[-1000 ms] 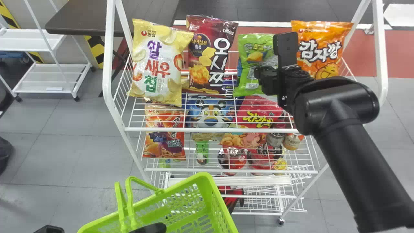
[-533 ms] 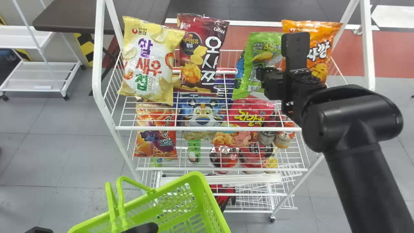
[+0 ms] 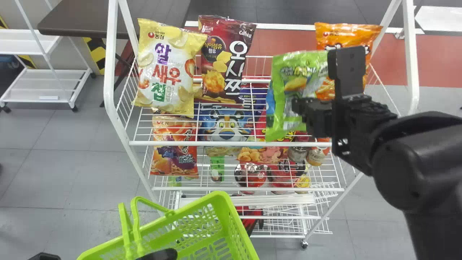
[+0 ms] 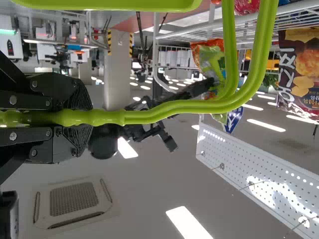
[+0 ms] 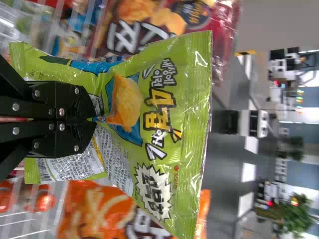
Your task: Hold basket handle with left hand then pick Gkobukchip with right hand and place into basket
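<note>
The Gkobukchip bag (image 3: 288, 72), a glossy lime-green pillow pack with a puffed golden snack pictured on it, is pinched in the right gripper (image 3: 300, 107). It is over the top shelf of the white wire rack (image 3: 231, 143), between the dark red snack bag (image 3: 225, 66) and the orange snack bag (image 3: 346, 36).

The right wrist view brings out a bright blue patch behind the pictured snack, a white jagged burst and, on a folded part, silvery fine print with a barcode. There the right gripper (image 5: 83, 119) has its black fingers clamped together on the film.

The left gripper (image 3: 158, 254) is at the bottom edge of the head view. In the left wrist view the left gripper (image 4: 79, 118) grips the lime-green plastic basket handle (image 4: 149, 117), and a square ceiling vent (image 4: 75, 199) and a white perforated panel (image 4: 259, 172) show, which the head view does not have. The head view gives the inside of the lime-green basket (image 3: 216, 195) and the yellow snack bag (image 3: 166, 68) on the rack.

The basket is moulded plastic with a rounded rim and latticed walls; its handle has a rippled grip that splits into two curved bars. The green film is shiny and creased, the rack made of thin straight wires and thick tubes.
</note>
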